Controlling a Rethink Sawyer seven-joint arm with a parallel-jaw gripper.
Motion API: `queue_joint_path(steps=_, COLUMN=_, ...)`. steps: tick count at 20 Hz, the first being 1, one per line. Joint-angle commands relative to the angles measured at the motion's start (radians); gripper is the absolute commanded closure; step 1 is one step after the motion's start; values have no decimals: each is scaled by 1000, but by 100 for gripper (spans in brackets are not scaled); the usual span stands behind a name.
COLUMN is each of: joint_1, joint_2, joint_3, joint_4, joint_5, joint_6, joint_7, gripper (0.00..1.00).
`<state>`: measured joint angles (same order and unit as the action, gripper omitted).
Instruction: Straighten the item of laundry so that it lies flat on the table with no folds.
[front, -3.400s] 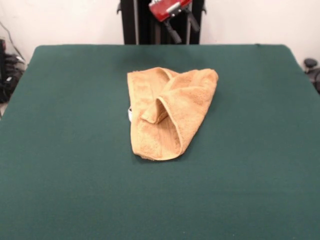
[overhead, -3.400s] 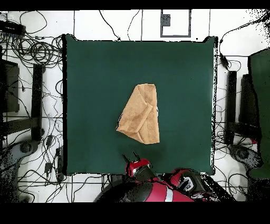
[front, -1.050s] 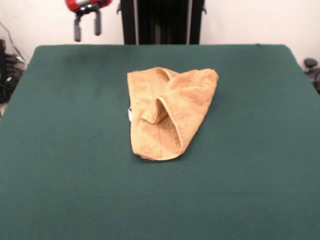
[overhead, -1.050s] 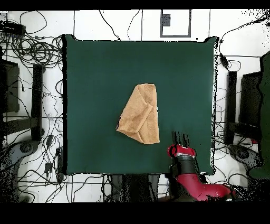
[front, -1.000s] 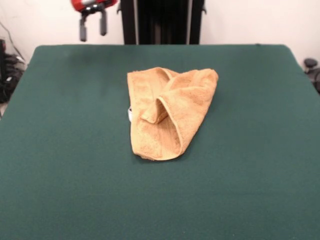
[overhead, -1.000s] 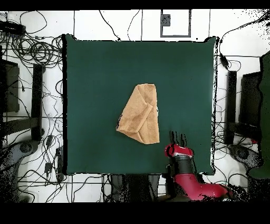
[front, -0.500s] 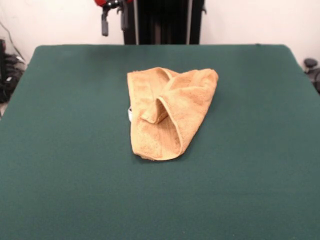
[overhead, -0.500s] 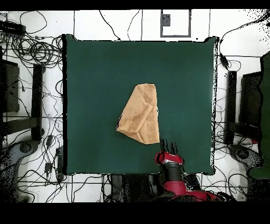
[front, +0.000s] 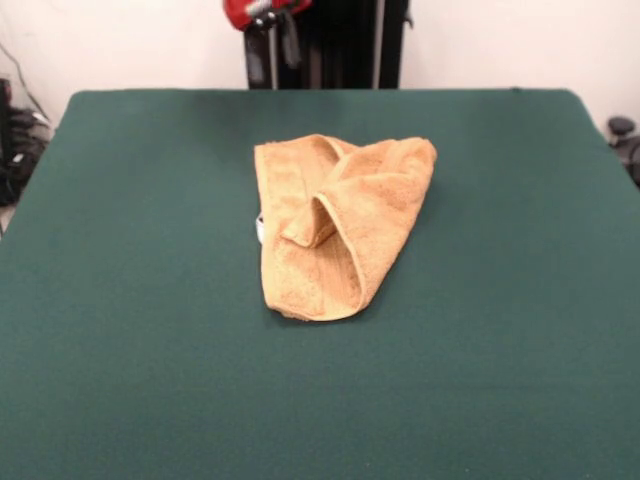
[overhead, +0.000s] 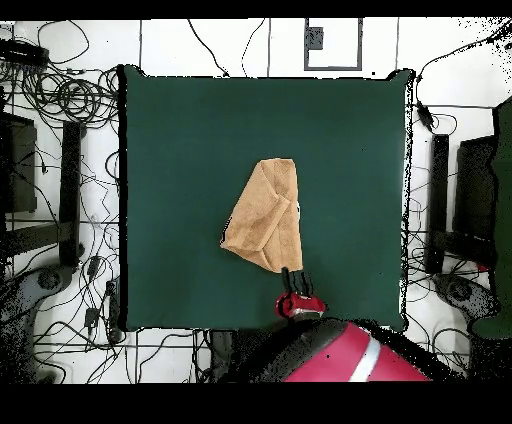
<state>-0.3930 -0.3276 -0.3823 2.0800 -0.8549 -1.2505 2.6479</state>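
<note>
On the dark green felt-like worktop (front: 120, 350) we see the golden-tan terry-cloth towel (front: 335, 225) near the middle, folded over itself into a rough triangle. One flap is doubled across the top, and a small white tag (front: 259, 228) shows at its side. We judge it soft, light and limp, so it will drag and bunch if pushed; a free corner or the hem of the upper flap seems the best place to take hold. Farther back, the red and black gripper (front: 274, 38) hangs above the worktop's far edge, apart from the towel. Its fingers (front: 291, 48) seem released and hold nothing.
</note>
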Motion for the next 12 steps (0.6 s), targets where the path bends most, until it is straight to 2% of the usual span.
queue_joint_path(steps=1, joint_1=113, joint_2=62, joint_3=75, joint_4=-173, joint_5=-205, joint_6=443, joint_7=115, gripper=0)
queue_joint_path(steps=5, joint_1=107, joint_2=29, joint_3=63, joint_4=-177, joint_5=-225, joint_6=485, joint_7=82, gripper=0)
queue_joint_path(steps=12, joint_1=81, joint_2=-14, joint_3=67, joint_4=-194, joint_5=-183, joint_6=499, joint_7=-58, gripper=0)
